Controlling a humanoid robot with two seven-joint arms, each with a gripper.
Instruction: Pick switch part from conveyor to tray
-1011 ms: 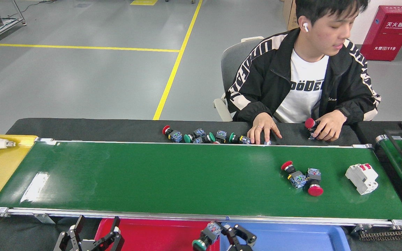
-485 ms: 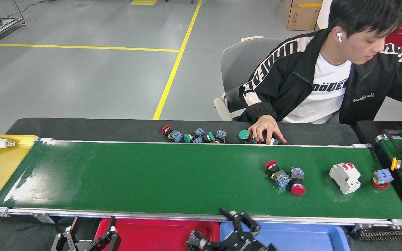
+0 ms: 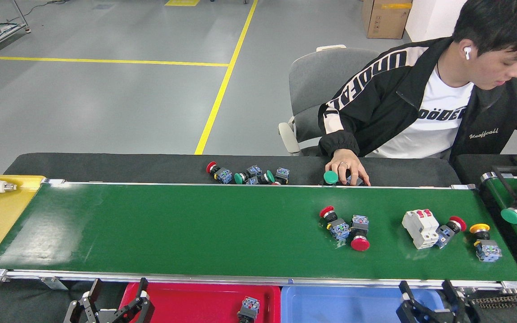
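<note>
While the left pincer waits below the near rail, right gripper [image 3: 433, 299] moves spread wide and empty over the blue tray [image 3: 330, 305], presumably bound for a pick. Left gripper [image 3: 117, 298] likewise spread, empty, beside the red tray [image 3: 186, 300], where one switch part [image 3: 248, 308] already lies. On the conveyor [image 3: 173, 229]: two red pushbutton switches [image 3: 346, 226] touching mid-right; white circuit breaker [image 3: 420, 228], a red-capped and a yellow-capped switch [image 3: 485, 244] farther right. Person's hand [image 3: 347, 167] holds spares at the far rail, likely feeding.

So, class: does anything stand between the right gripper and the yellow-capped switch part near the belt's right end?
Nothing visible does. The right gripper is open below the conveyor's near rail, and only bare green belt separates it from the yellow-capped switch part.
</note>
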